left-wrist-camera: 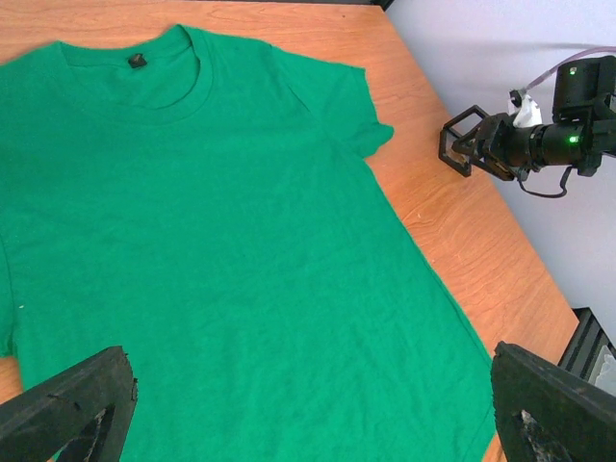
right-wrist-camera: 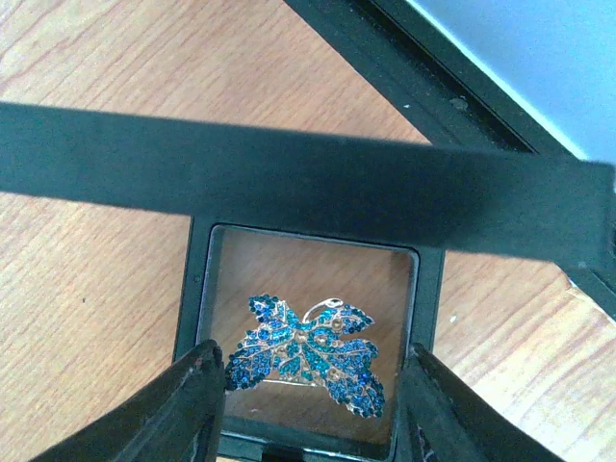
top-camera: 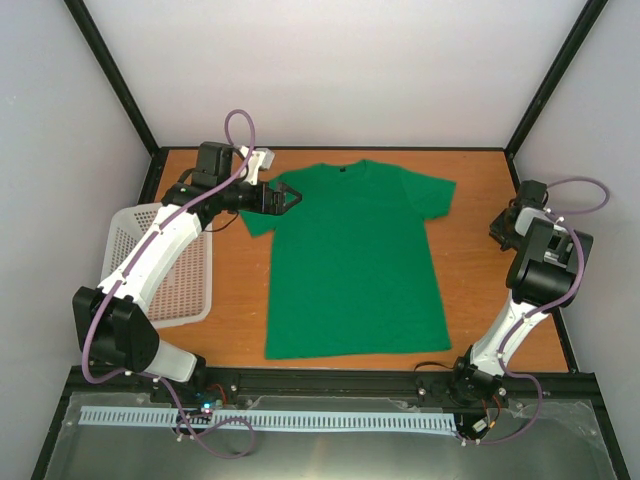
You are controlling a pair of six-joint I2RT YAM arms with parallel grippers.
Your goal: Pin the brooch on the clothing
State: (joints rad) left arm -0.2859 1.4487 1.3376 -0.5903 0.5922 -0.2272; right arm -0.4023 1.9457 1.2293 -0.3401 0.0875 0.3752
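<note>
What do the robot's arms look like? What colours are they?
The left arm and right arm have white tube-like links with chunky black joints and black jaws. A looping purple cable runs along each. A tiny green light glows near the right wrist.

No text, brand or number can be read anywhere. The small dark tag (left-wrist-camera: 138,61) at the neckline of the green T-shirt (left-wrist-camera: 221,260) shows no legible print.
</note>
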